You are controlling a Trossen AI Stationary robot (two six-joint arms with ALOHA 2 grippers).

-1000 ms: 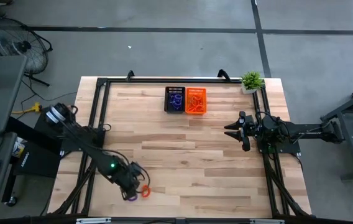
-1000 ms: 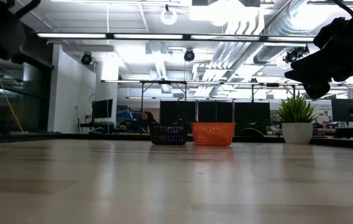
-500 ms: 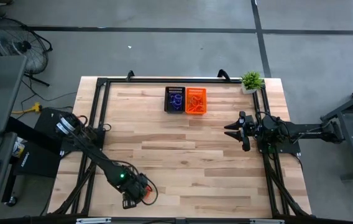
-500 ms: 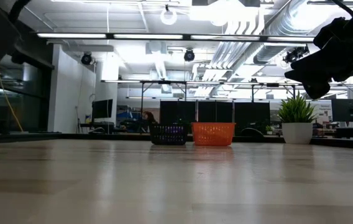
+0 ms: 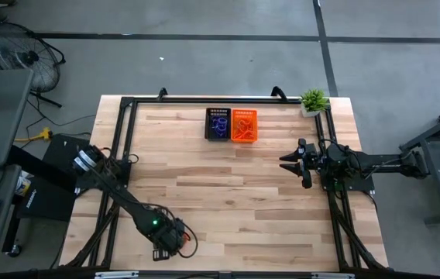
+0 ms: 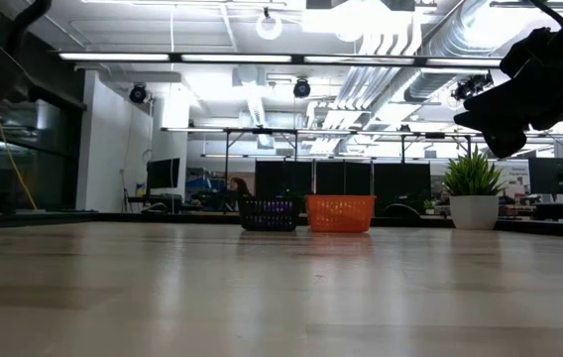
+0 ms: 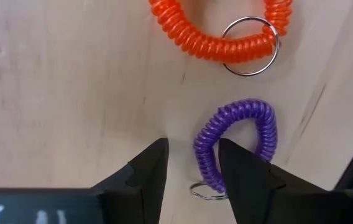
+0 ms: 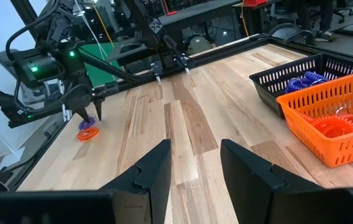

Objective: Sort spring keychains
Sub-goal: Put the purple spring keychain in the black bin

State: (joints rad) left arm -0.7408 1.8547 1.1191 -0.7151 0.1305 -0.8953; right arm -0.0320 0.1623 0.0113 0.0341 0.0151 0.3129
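From overhead I see the left arm stretched down to the near edge of the table (image 5: 228, 194), its gripper (image 5: 175, 242) covering whatever lies beneath it; I can make out only a bit of the orange keychain there from that view; the left wrist camera gives me what the top view mostly hides: a purple spring keychain (image 7: 238, 146) lying flat on the wood, and an orange spring keychain (image 7: 226, 37) just beyond it, each with a thin metal ring, the two apart and not touching. The left gripper (image 7: 192, 168) points straight down at the board with its fingers spread; one finger (image 7: 242, 171) sits over the near edge of the purple coil while the other stands on bare wood beside it; nothing is clasped yet.

The right wrist camera shows me the same spot from across the table: the left gripper (image 8: 88, 115) poised over the two small coils (image 8: 87, 132) near the far corner; it also looks into the black basket (image 8: 301, 78) holding purple coils and the orange basket (image 8: 332, 118) holding orange ones, side by side and touching.

The right gripper (image 5: 291, 165) hangs above the table's right side, fingers parted, empty. The low view gives the two baskets far off, a potted plant (image 6: 475, 193) and my right gripper.
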